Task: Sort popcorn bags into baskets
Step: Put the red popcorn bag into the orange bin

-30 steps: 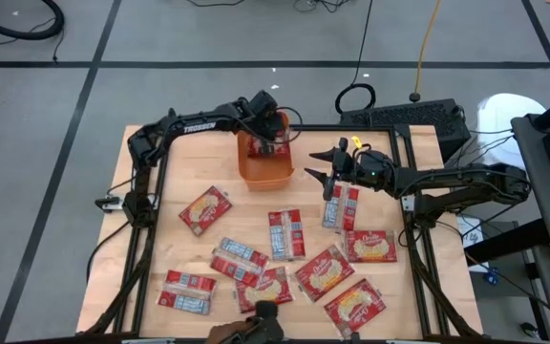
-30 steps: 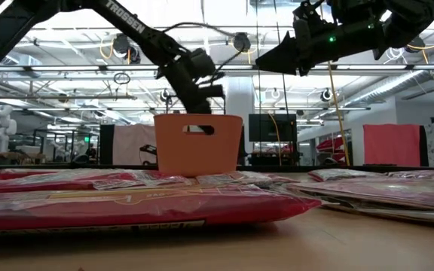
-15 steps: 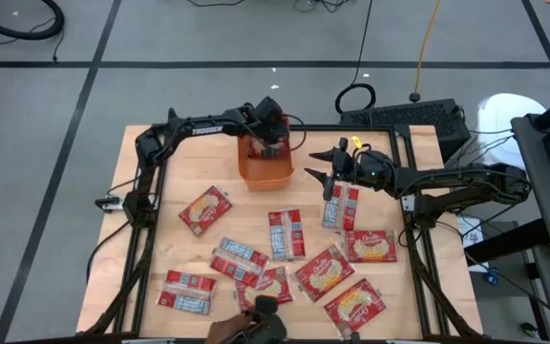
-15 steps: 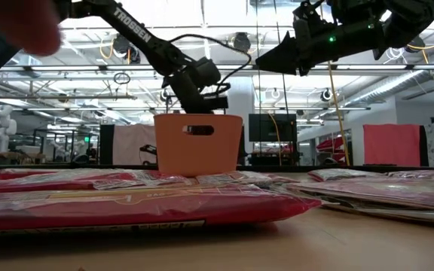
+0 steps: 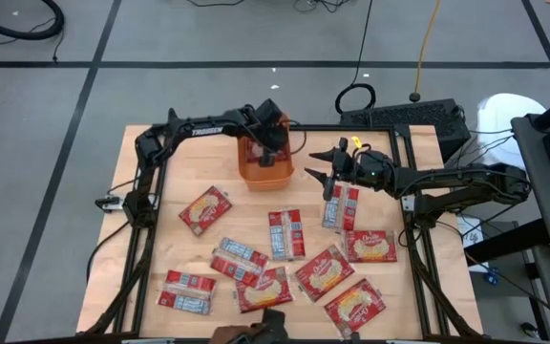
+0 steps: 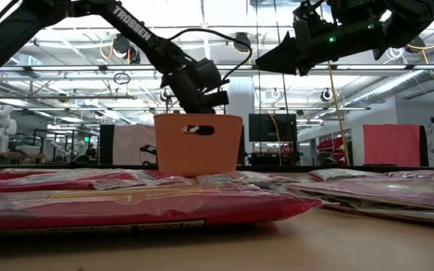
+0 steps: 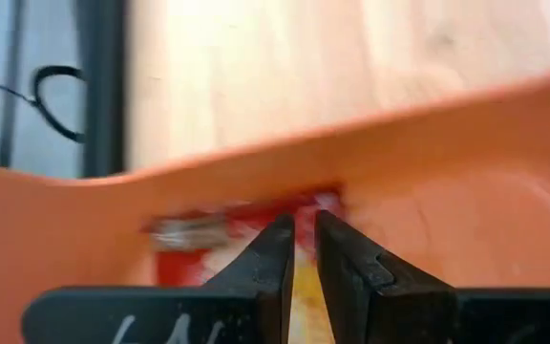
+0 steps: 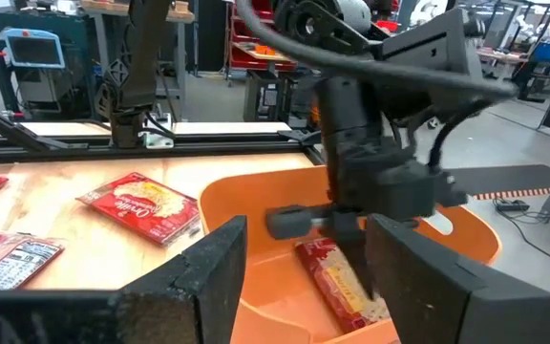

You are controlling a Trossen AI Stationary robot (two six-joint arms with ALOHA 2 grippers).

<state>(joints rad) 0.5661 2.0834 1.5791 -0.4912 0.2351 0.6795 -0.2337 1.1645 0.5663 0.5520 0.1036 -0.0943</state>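
The orange basket (image 5: 264, 164) stands at the table's far middle. My left gripper (image 5: 268, 151) reaches down into it, shut on a red popcorn bag (image 8: 340, 279) with a cream-yellow label. Just right of the basket my right gripper (image 5: 319, 172) hovers level above the table. It is open, with nothing between its fingers (image 8: 220, 277). Several more popcorn bags lie flat on the wood, among them one at the left (image 5: 205, 208), one in the middle (image 5: 285, 234) and one below my right arm (image 5: 341, 206). My left gripper pinches the popcorn bag's upper end (image 7: 299, 277) between its two fingers. The fingers (image 8: 349, 241) slant down into the basket from the table's far left. The bag hangs tilted below them inside the basket walls. I cannot tell whether its lower end touches the basket floor.
The table's frame rails run along the left (image 5: 146, 220) and right (image 5: 413, 239) sides. A person's dark shape (image 5: 261, 330) shows at the near edge. Bare wood lies left of the basket (image 5: 194, 158).
My left gripper has sunk deeper into the basket with the popcorn bag and rolled a little at the wrist, staying shut on it. My right gripper has kept still.
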